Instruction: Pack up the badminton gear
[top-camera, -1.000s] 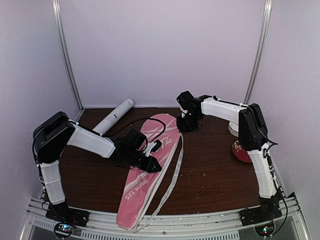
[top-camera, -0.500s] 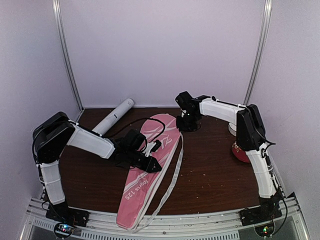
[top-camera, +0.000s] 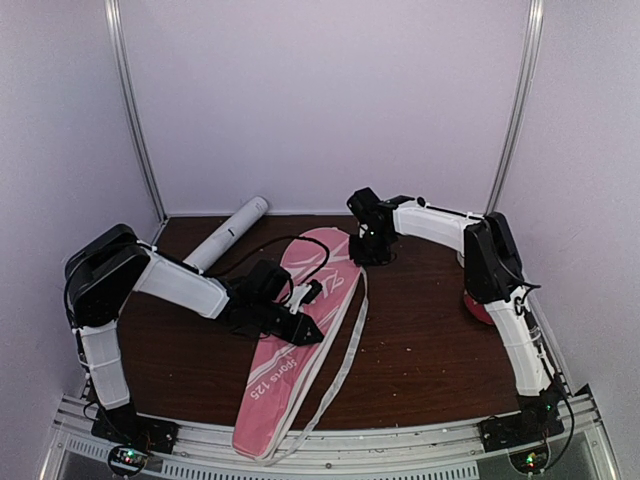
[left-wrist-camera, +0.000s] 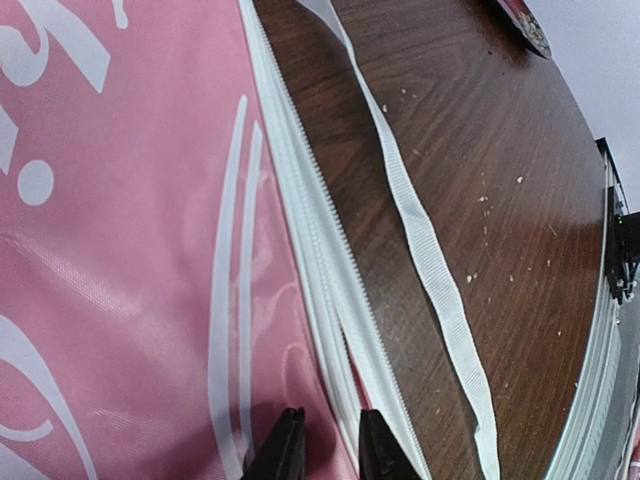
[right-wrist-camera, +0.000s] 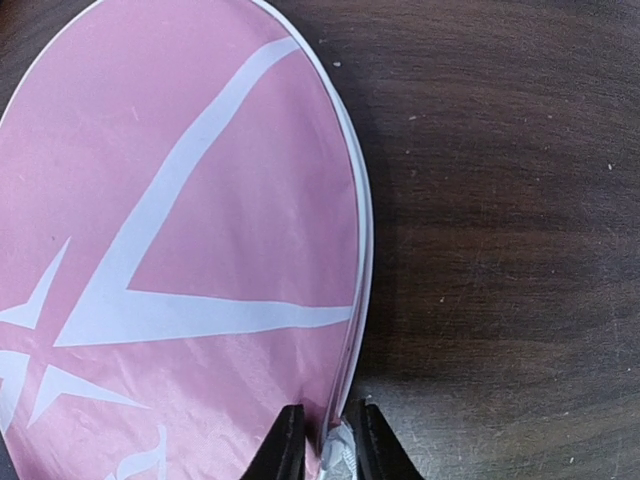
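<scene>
Dark wood table (top-camera: 430, 330) w/ pink cover (top-camera: 300, 330) lying diagonally mid-table: left end effector (left-wrist-camera: 325, 450) rests part open at its zip edge (left-wrist-camera: 322, 262) mid-length, prob. to anchor it, while right end effector (right-wrist-camera: 325, 440) is closing around white tab (right-wrist-camera: 340, 458) at head end, likely for zipping.

On the table (top-camera: 420, 345), the cover (top-camera: 300, 335) lies centrally, tube (top-camera: 228, 232) behind-left of it, dish (top-camera: 478, 308) seemingly rightmost.

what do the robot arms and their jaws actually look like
Both the left arm and right arm have smooth white link shells between chunky black joint housings, on black bases with small lit lights. Thin black cables loop alongside. The jaws are slim, black and paired.
</scene>
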